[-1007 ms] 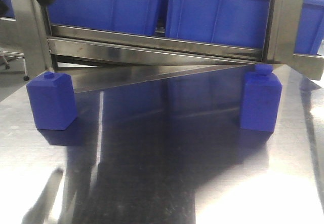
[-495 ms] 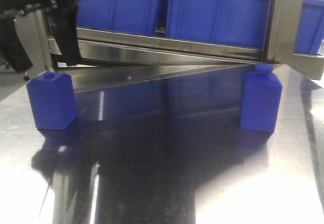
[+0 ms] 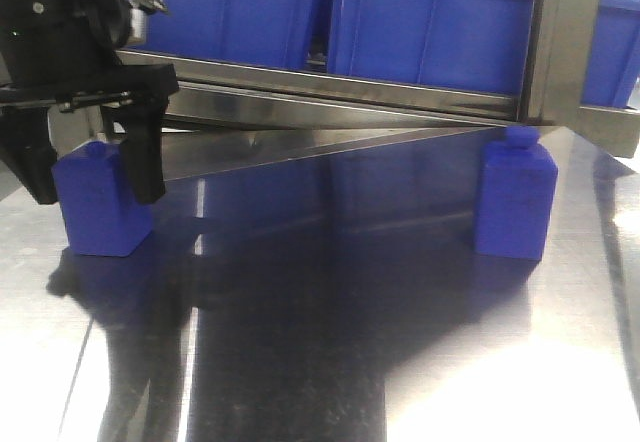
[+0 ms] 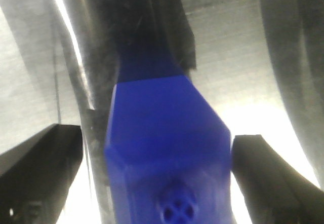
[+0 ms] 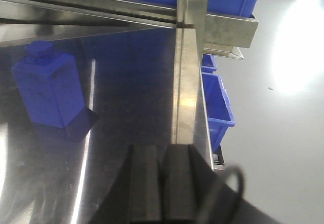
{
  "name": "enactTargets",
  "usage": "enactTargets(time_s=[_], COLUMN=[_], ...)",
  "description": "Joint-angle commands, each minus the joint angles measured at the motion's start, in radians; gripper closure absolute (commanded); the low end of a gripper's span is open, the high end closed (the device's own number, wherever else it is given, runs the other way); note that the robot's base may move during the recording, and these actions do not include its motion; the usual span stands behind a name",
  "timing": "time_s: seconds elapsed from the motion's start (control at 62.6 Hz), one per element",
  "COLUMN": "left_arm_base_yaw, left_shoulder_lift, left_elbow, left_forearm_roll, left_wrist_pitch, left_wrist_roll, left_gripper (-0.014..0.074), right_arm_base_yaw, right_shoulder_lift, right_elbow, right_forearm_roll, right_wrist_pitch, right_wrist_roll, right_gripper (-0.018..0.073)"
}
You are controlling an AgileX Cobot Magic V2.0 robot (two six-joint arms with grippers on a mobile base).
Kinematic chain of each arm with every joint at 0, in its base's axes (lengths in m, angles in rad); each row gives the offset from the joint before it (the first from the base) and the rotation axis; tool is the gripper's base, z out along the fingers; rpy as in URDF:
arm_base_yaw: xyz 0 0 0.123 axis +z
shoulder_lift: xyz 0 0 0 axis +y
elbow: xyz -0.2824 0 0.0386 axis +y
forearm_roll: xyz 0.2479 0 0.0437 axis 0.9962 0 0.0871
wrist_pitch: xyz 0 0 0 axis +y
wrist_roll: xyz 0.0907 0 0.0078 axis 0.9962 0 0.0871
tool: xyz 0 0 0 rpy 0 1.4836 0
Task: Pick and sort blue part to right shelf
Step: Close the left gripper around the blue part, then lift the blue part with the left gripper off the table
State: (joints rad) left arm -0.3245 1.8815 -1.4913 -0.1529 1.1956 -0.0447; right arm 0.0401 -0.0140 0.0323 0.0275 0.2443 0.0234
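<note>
Blue part (image 3: 100,214) upright between the parted jaws of the left hand (image 3: 90,194)

The worktop (image 3: 400,362) is shiny metal, smooth like a mirror. The left blue part (image 3: 95,217) and the right blue part (image 3: 515,202) look like smooth, dull plastic. The blue bins (image 3: 430,22) at the top are slightly glossy plastic. The shelf frame (image 3: 560,42) is grey metal. The left hand (image 3: 92,192) is matt black
</note>
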Motion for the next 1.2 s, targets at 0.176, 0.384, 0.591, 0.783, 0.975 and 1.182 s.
enactTargets(time_s=[0.176, 0.384, 0.591, 0.783, 0.975, 1.182], left_arm_base_yaw=[-0.005, -0.005, -0.005, -0.005, -0.005, -0.005], left_shoulder_lift=[-0.027, -0.027, -0.037, -0.146, -0.38, -0.657], left_elbow=[-0.029, -0.036, -0.058, -0.043, 0.091, 0.301], left_forearm_roll=[-0.029, -0.032, -0.037, -0.018, -0.006, -0.004], left_wrist_pitch=[0.03, 0.049, 0.078, 0.024, -0.15, -0.4], left_wrist_roll=[-0.01, -0.01, -0.01, -0.01, 0.025, 0.045], left_gripper=[0.0103, 0.0289, 0.0314, 0.0314, 0.0314, 0.0314], right_arm_base_yaw=[-0.001, -0.001, -0.001, -0.001, -0.001, -0.001], right_shoulder_lift=[-0.018, -0.018, -0.018, -0.018, -0.018, -0.018], right_elbow=[-0.023, -0.023, -0.023, -0.023, -0.023, -0.023], right_forearm_roll=[-0.002, -0.002, -0.002, -0.002, -0.002, 0.069], right_wrist_pitch=[-0.086, -0.086, -0.086, -0.086, -0.132, -0.289], right_wrist_roll=[-0.003, -0.003, -0.003, -0.003, -0.003, -0.002], right_gripper=[0.0521, 0.0521, 0.0521, 0.0521, 0.0521, 0.0521])
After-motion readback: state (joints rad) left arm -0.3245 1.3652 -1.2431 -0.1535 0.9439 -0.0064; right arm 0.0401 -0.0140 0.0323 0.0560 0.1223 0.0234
